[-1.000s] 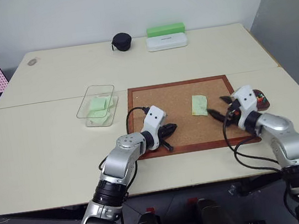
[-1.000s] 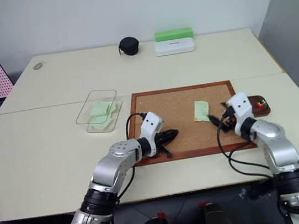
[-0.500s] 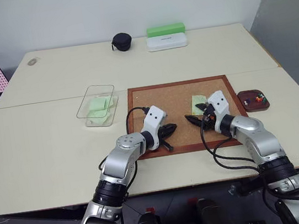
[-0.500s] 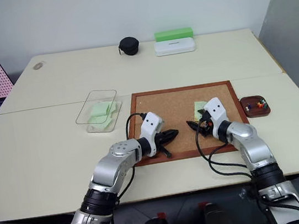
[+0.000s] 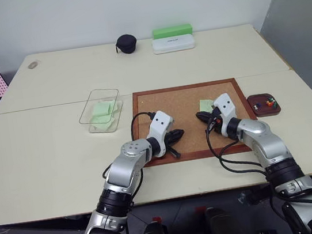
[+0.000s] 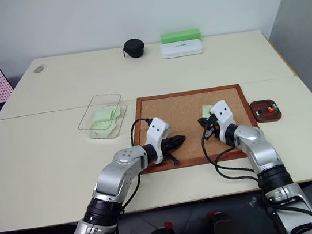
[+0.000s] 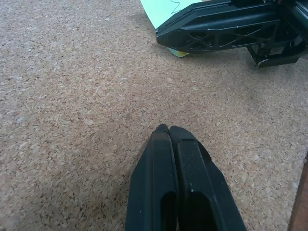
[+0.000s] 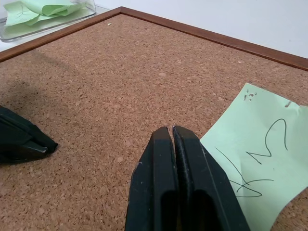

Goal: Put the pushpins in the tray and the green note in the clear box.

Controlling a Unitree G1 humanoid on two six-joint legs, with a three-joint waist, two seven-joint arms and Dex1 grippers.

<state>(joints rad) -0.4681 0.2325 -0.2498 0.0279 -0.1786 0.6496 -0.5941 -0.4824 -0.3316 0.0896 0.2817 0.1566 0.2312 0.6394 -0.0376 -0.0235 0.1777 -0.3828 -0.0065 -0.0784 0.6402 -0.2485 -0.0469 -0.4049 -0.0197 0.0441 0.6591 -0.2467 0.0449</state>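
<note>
1. We see the right gripper (image 8: 172,132) pressed shut, holding nothing, low over the corkboard (image 5: 165,101), just beside the green note (image 8: 260,154).
2. The left gripper (image 7: 168,131) is likewise shut and empty on the cork.
3. Pushpins (image 5: 269,102) lie in the tray (image 5: 258,111), right of the board.
4. The clear box (image 5: 98,97) sits left, holding green slips.

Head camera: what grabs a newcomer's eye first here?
Both arms meet over the wood-framed corkboard mid-table, the left pincer and right pincer shut, the right one beside the green note lying on the cork. Left of the board, the clear box already holds green slips; right of it, the tray holds pushpins.
</note>
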